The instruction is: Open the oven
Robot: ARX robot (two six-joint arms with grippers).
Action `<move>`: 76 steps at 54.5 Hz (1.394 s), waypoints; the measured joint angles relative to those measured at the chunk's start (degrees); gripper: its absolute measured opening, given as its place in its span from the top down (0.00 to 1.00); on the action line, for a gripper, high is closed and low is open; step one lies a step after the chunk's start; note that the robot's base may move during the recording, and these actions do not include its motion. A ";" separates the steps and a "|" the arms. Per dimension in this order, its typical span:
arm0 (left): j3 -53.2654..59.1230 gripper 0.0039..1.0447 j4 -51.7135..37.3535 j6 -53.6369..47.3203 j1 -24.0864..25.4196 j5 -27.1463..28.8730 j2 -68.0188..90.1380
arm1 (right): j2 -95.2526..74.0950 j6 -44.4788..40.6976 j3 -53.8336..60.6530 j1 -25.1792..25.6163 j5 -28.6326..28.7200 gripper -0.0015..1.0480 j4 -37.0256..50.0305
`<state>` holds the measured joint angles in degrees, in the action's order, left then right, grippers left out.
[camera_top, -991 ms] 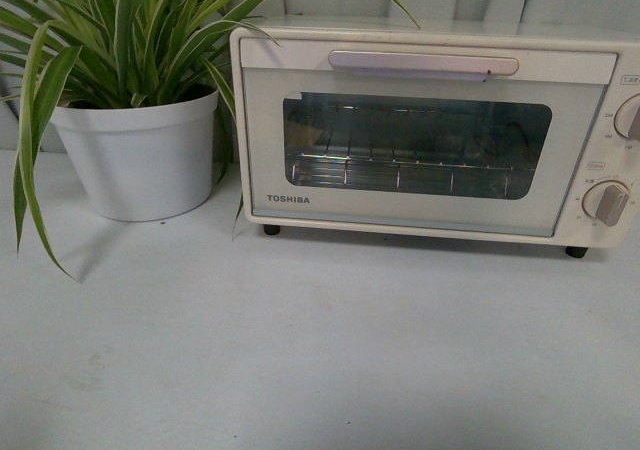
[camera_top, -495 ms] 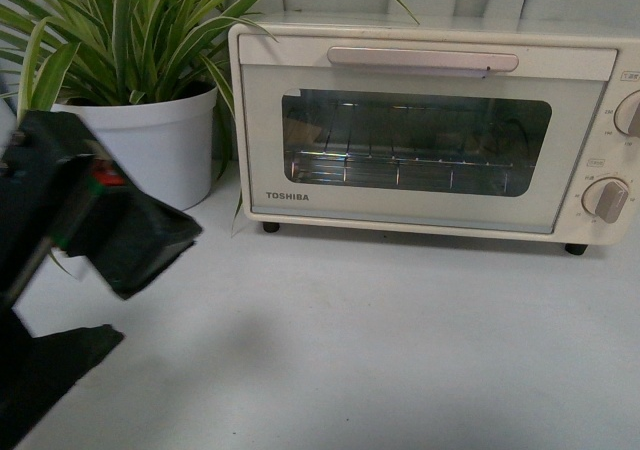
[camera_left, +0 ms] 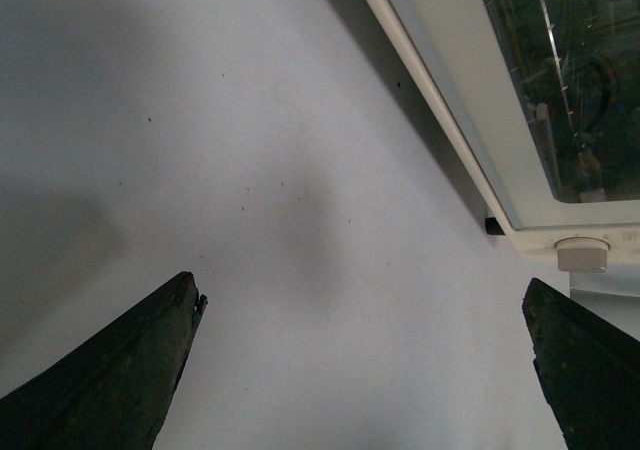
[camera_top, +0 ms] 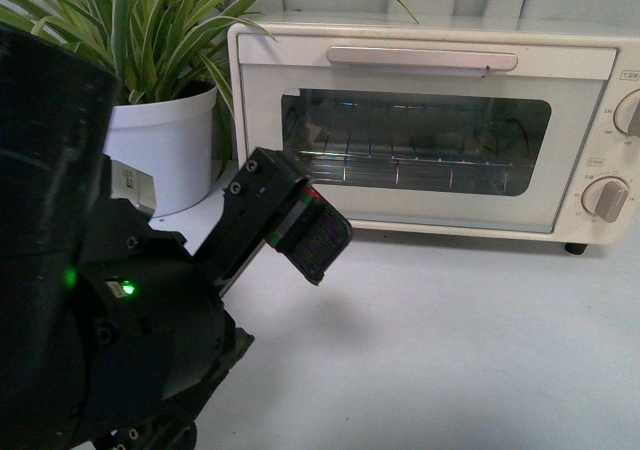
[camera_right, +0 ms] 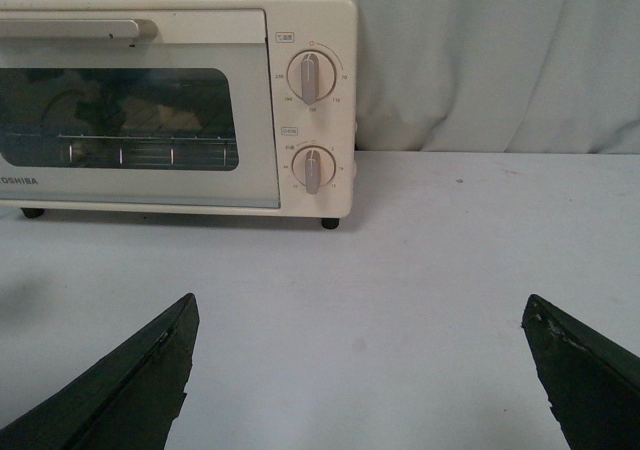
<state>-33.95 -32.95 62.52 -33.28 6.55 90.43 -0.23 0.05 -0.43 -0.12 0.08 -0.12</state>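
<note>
The cream-white TOSHIBA oven (camera_top: 420,185) stands at the back of the table with its glass door shut. Its long pinkish-beige handle (camera_top: 422,59) runs along the top of the door and a wire rack shows inside. My left gripper (camera_top: 305,225) is open and empty, low in front of the door's lower left corner and apart from it. In the left wrist view the gripper (camera_left: 360,310) hangs over bare table beside the oven (camera_left: 455,110). My right gripper (camera_right: 360,315) is open and empty, well short of the oven (camera_right: 260,100), facing its two knobs (camera_right: 310,77). It is outside the front view.
A spider plant in a white pot (camera_top: 165,140) stands left of the oven, partly behind my left arm. The table (camera_top: 450,350) is pale grey. A grey curtain (camera_right: 500,60) hangs behind it. The oven rests on small black feet (camera_right: 330,223).
My left arm was out of the front view two seconds ago. It has come in from the lower left and moved up and right toward the oven door. The oven has not moved.
</note>
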 joint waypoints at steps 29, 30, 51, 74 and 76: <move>-6.54 0.06 2.27 1.70 -2.16 0.35 7.34 | 0.00 0.00 0.00 0.00 0.00 0.09 0.00; -6.56 0.06 2.27 1.79 -2.16 0.35 7.39 | -0.07 0.13 0.00 0.07 0.33 0.09 -0.13; -6.56 0.06 2.29 2.27 -0.22 -0.22 7.41 | -39.23 8.04 -17.81 -9.01 -3.28 0.09 14.95; -7.50 0.06 3.45 2.99 0.46 -0.28 7.41 | -70.03 14.25 -46.45 -16.61 -12.63 0.09 9.53; -7.63 0.06 3.48 3.26 0.55 -0.28 7.41 | -71.17 14.60 -47.58 -16.76 -13.22 0.09 9.18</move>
<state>-41.58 -29.47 65.78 -32.73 6.26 97.84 -71.40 14.66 -48.01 -16.88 -13.15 9.06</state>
